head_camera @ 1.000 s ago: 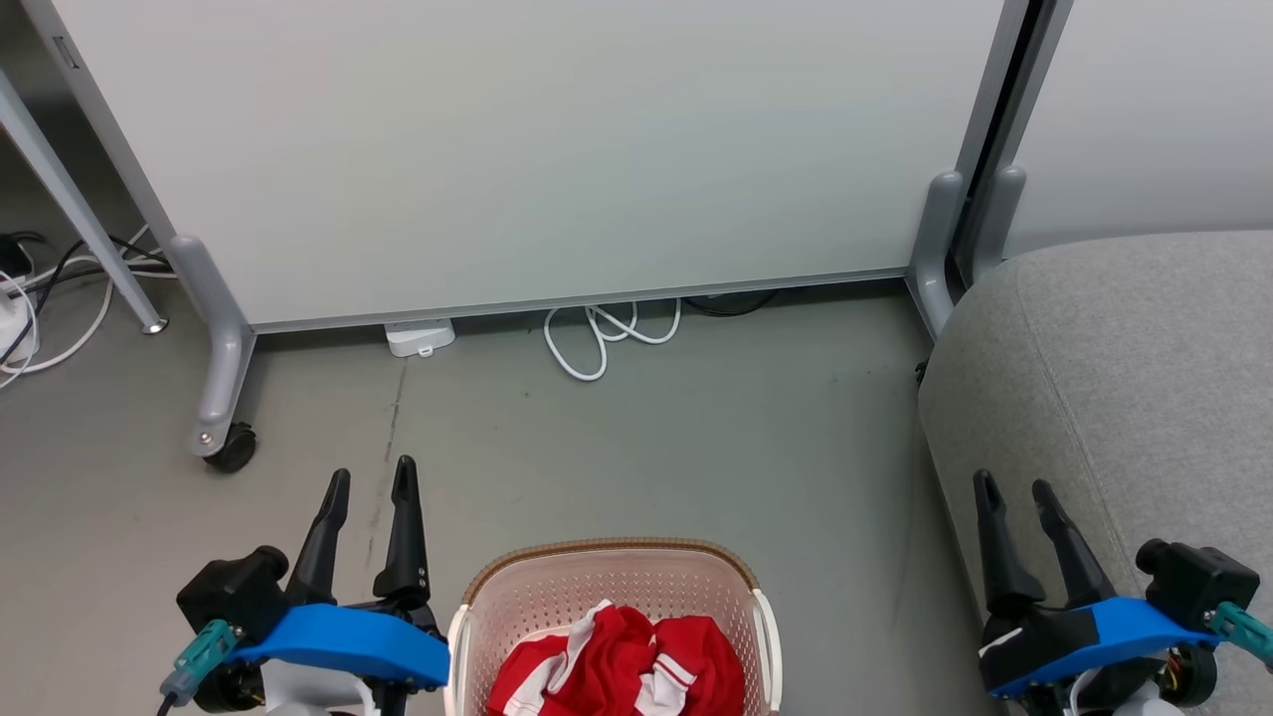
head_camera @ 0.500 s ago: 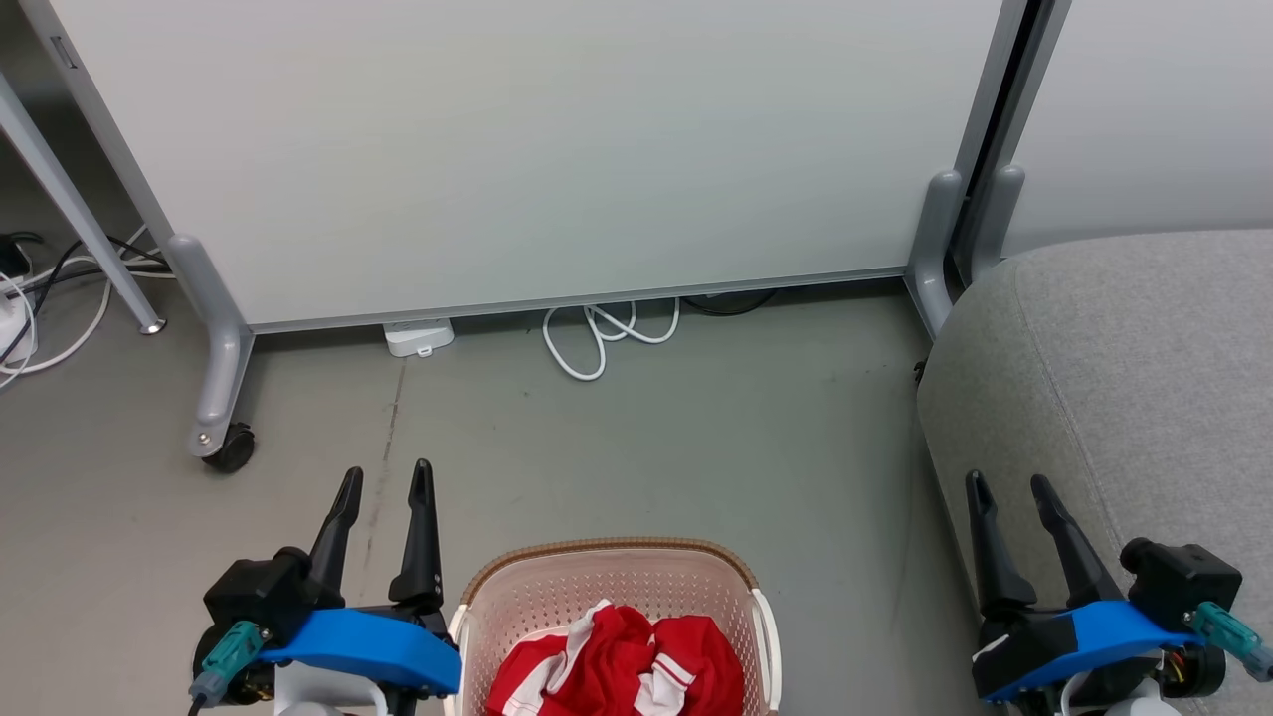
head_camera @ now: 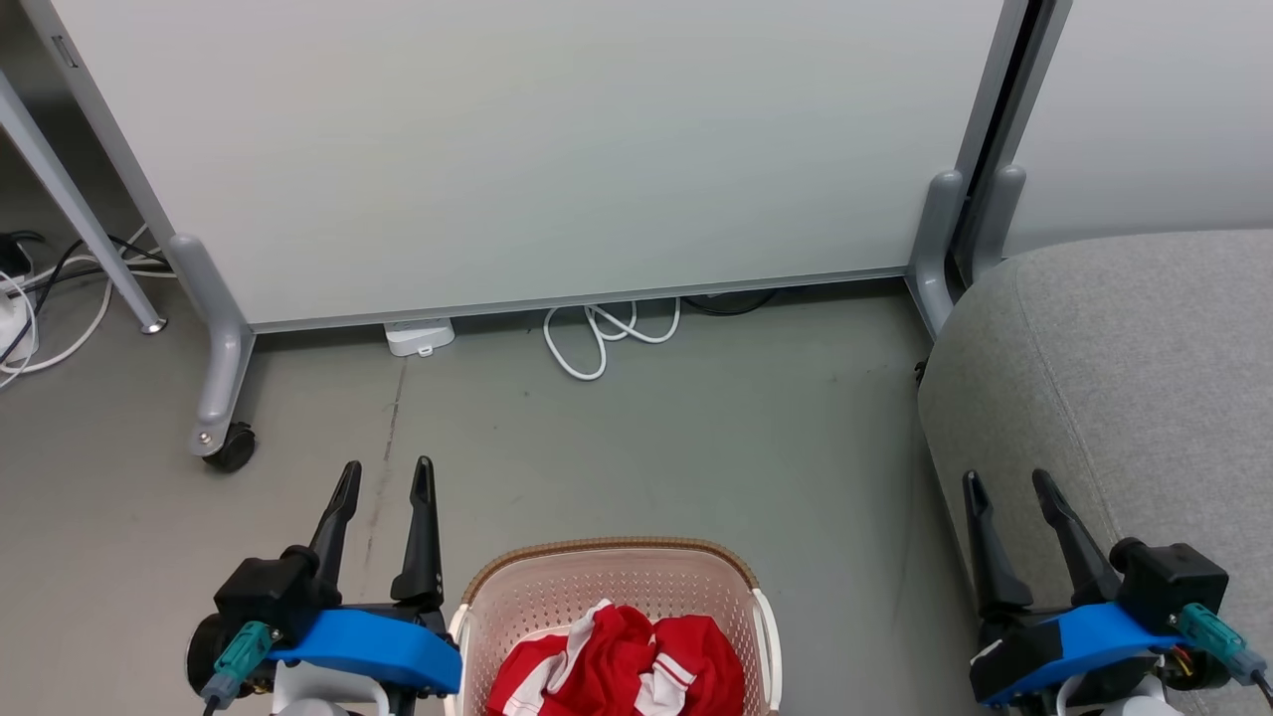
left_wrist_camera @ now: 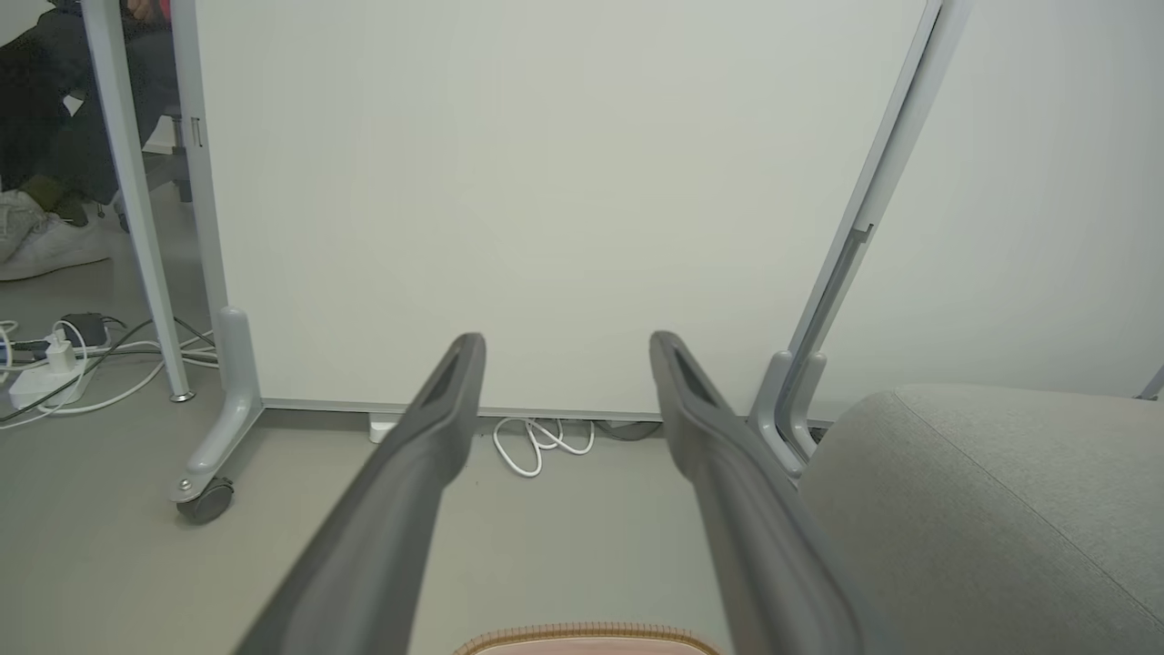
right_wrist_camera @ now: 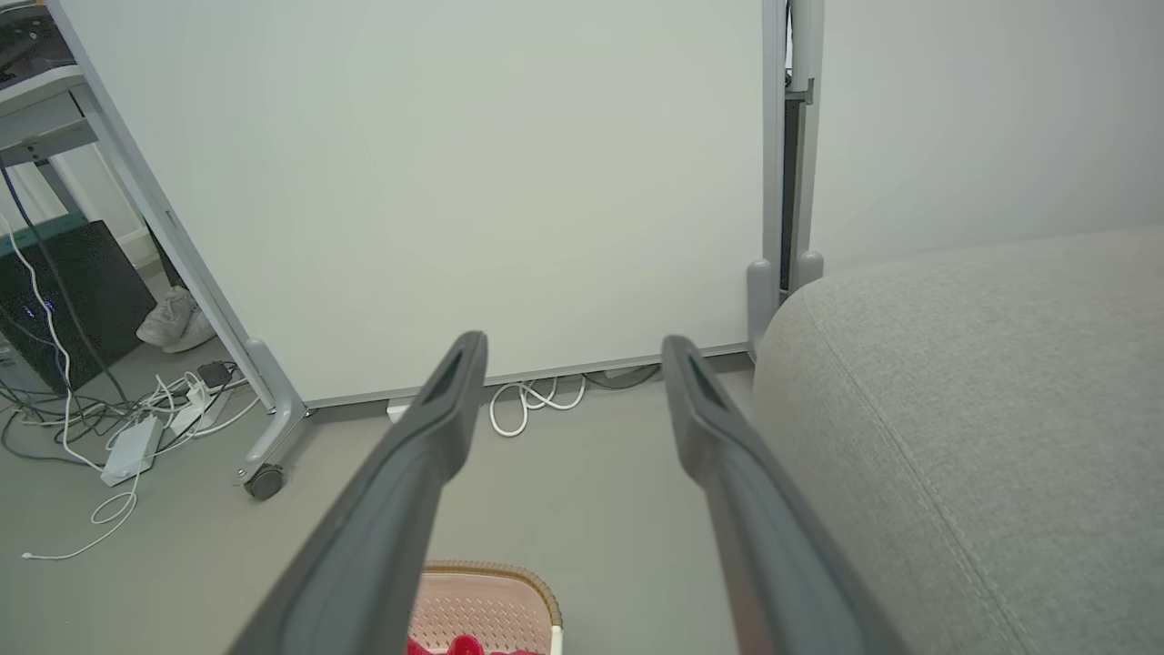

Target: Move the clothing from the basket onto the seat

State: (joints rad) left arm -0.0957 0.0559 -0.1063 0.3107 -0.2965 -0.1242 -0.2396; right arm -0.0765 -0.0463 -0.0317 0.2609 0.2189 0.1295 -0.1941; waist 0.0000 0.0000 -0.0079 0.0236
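At the lower left of the head view, the left end effector (head_camera: 388, 465) hovers above the floor (head_camera: 646, 438) just beside the basket (head_camera: 607, 546), its 2 fingers spread wide and empty. The clothing (head_camera: 617, 661) lies in the basket as a crumpled heap. It has no clear long axis and spreads across the basket's width, with its white stripes slanting. The bottom edge cuts off the basket's length. Further right, the right end effector (head_camera: 1005, 475) is equally wide and empty at the near edge of the seat (head_camera: 1124, 378).

A pinch could take only 1 loose fold, so the garment might trail onto the floor. A finger could also catch the rim and drag the basket.
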